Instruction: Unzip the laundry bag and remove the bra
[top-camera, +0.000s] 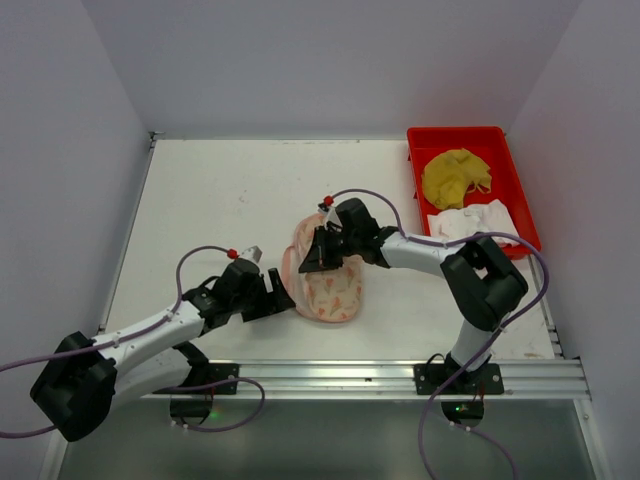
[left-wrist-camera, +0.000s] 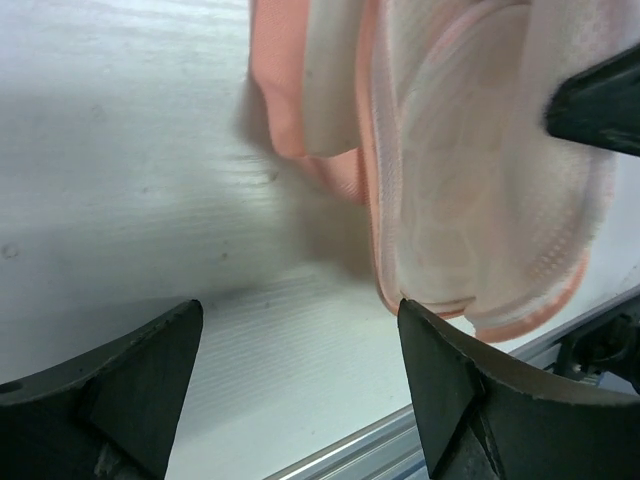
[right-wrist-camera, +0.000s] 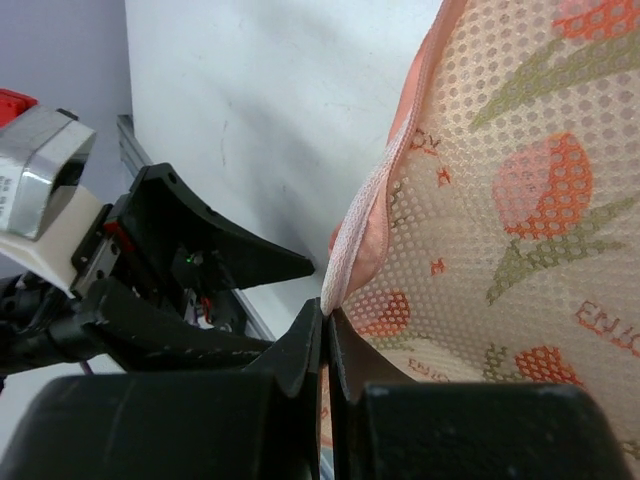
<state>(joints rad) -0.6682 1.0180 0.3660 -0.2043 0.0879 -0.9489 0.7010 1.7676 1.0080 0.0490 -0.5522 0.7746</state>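
Observation:
The laundry bag (top-camera: 335, 285) lies at mid-table, beige mesh with orange-red and green motifs. My right gripper (top-camera: 312, 258) is shut on its pink zipper edging (right-wrist-camera: 385, 190) at the bag's upper left and lifts that edge. In the right wrist view the gripper (right-wrist-camera: 327, 312) pinches the edging between both tips. My left gripper (top-camera: 283, 300) is open and empty at the bag's lower left. In the left wrist view the gripper (left-wrist-camera: 300, 310) stands on bare table beside the bag's whitish lining (left-wrist-camera: 480, 200). A salmon-pink and white stretch of the bag's own trim and side shows at its left edge.
A red tray (top-camera: 460, 132) stands at the back right with a yellow cloth (top-camera: 455, 178) and a white cloth (top-camera: 470, 220) in it. An aluminium rail (top-camera: 400, 375) runs along the near edge. Walls close in the left, back and right.

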